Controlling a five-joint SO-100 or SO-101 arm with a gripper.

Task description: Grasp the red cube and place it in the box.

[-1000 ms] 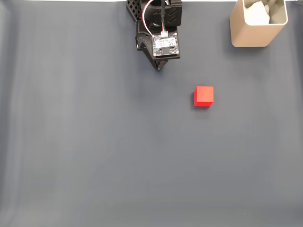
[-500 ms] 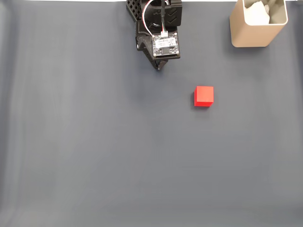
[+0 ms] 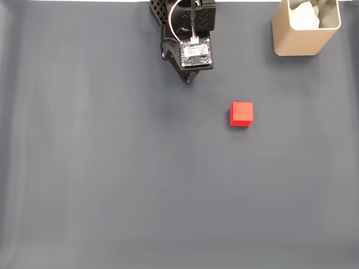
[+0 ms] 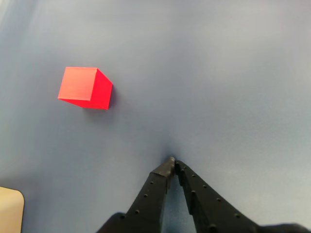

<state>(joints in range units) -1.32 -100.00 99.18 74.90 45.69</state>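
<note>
Dark grey bench (image 3: 112, 185) is carrying red cube (image 3: 242, 114) mid-right, beige box (image 3: 303, 39) sitting top-right, well apart.

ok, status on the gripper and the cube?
Gripper shut, empty, above bare mat. Red cube on the mat, apart from the gripper, not yet grasped. Box at top right in the fixed view. Nothing between gripper and cube.

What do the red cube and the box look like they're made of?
Red cube: probably solid plastic or painted wood; matte, uniform colour, sharp edges, no glare. Box: likely thin plastic, possibly coated card; smooth beige walls, rounded corners, whitish inside. Neither can be confirmed from the look alone.
</note>
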